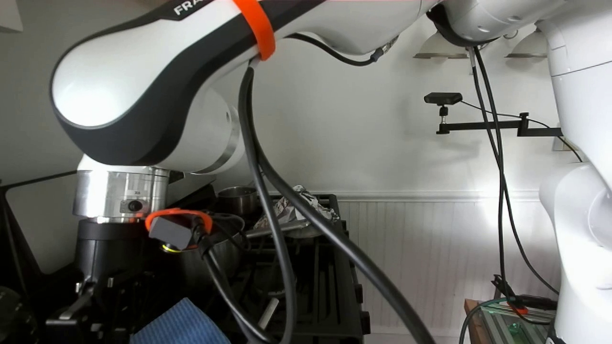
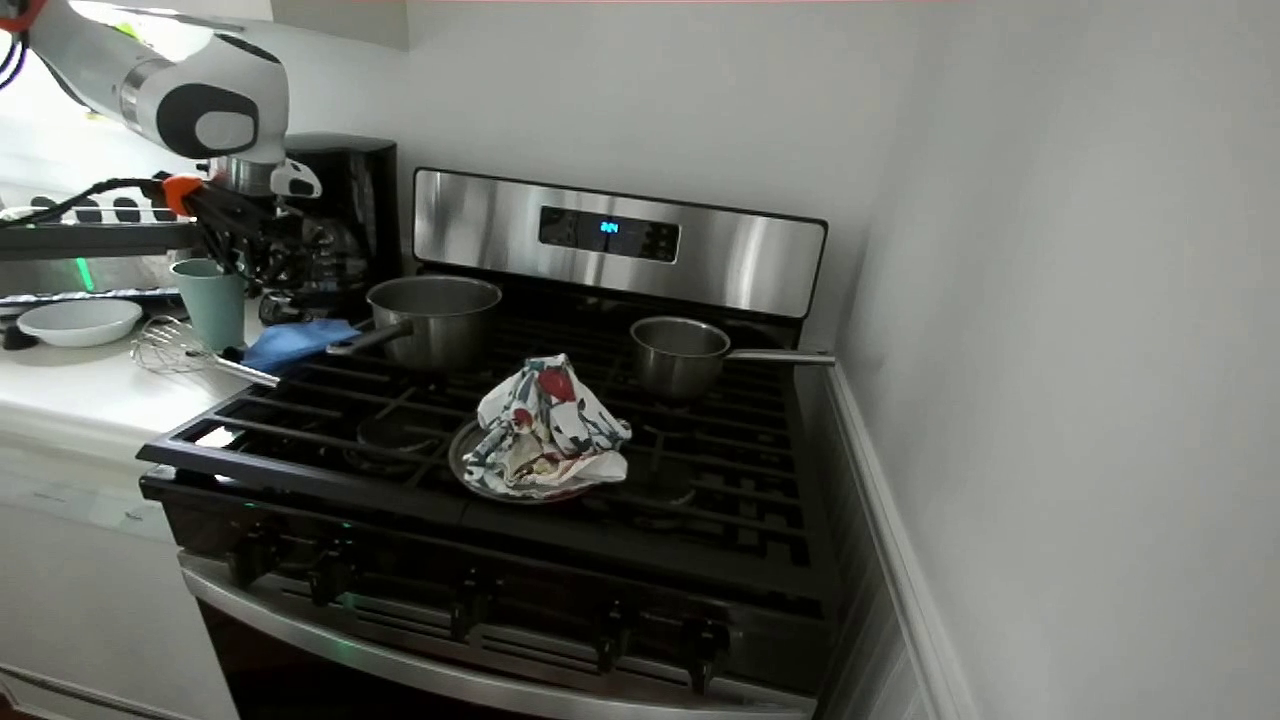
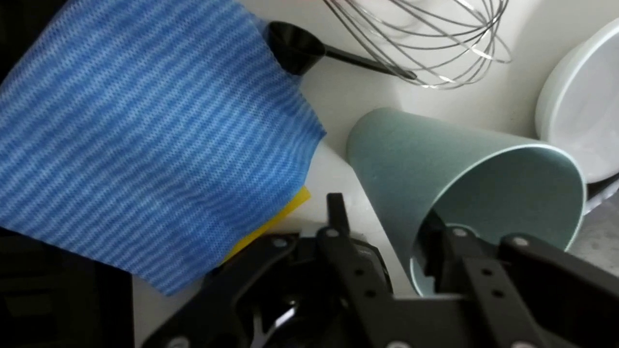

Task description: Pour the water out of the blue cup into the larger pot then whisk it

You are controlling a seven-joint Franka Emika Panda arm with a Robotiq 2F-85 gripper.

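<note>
Legibly, "FRA" marks the arm, its fingers partly closed, holding nothing, near the cup

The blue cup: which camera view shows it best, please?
The wrist view: the blue cup appears largest, its inside visible, though the gripper covers part of it. An exterior view shows it smaller, upright, from the side; no other view shows it.
</note>
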